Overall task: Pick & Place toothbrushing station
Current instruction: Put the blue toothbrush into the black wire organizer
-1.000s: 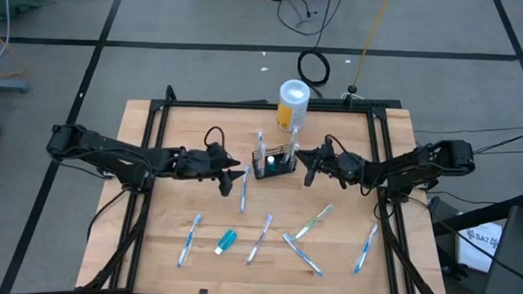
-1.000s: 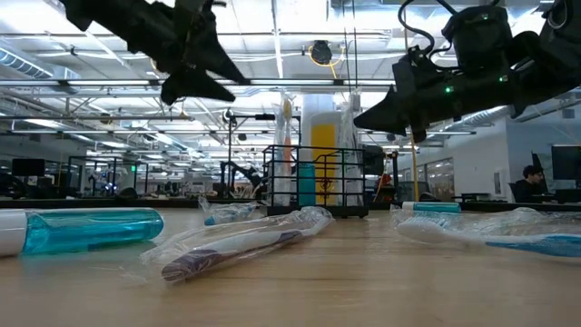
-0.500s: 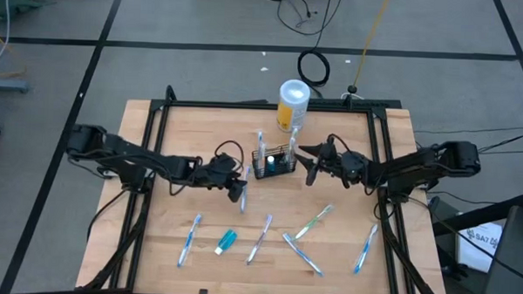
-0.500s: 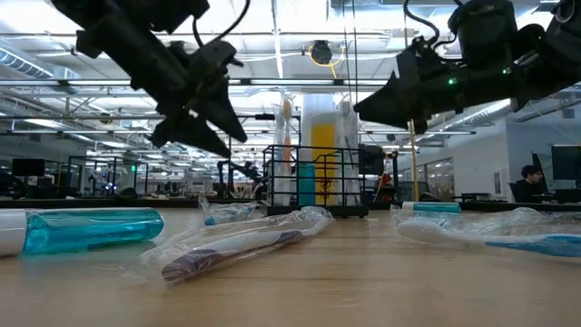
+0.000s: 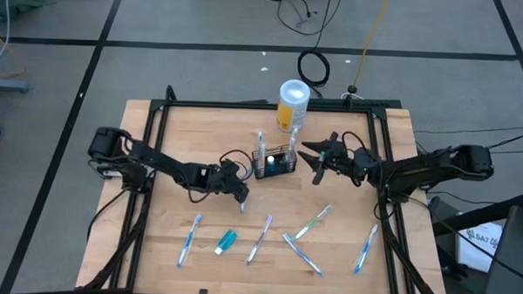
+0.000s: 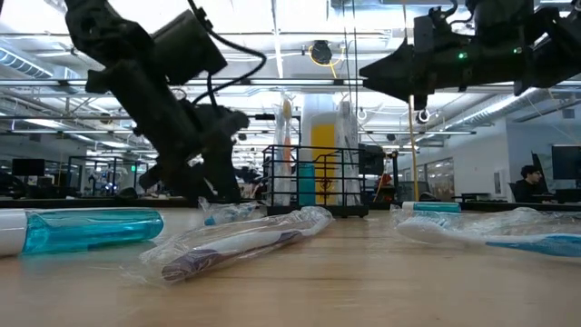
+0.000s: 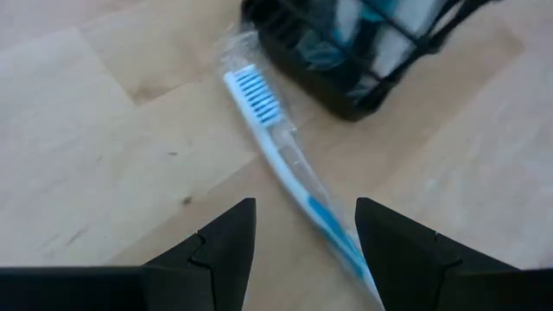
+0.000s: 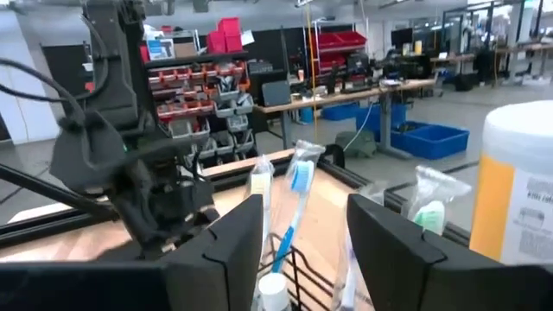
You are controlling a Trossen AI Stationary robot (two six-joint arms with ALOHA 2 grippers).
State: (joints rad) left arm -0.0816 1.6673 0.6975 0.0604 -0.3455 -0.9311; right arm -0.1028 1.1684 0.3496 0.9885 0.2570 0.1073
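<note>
While both arms reach in from opposite sides, the wooden table keeps bare board along its left and right margins inside the black frame that edges it, and a wide bare strip lies behind the left arm. Largest of the things on it, the white-and-yellow canister stands at the far edge, its label too small to read. Just in front of it sits the toothbrushing station, a low black wire basket near the table's middle, with wrapped toothbrushes standing upright inside. The left tool is low over the board just left of and nearer than the basket, its fingers spread apart and empty, straddling a wrapped blue toothbrush that lies flat with its bristle end close to the basket's corner. The right tool hangs above the table just right of the basket, fingers parted and holding nothing, with clear room beneath it in the low view. Across the near half lie more wrapped toothbrushes and a small teal tube. No writing on any of them can be read.
</note>
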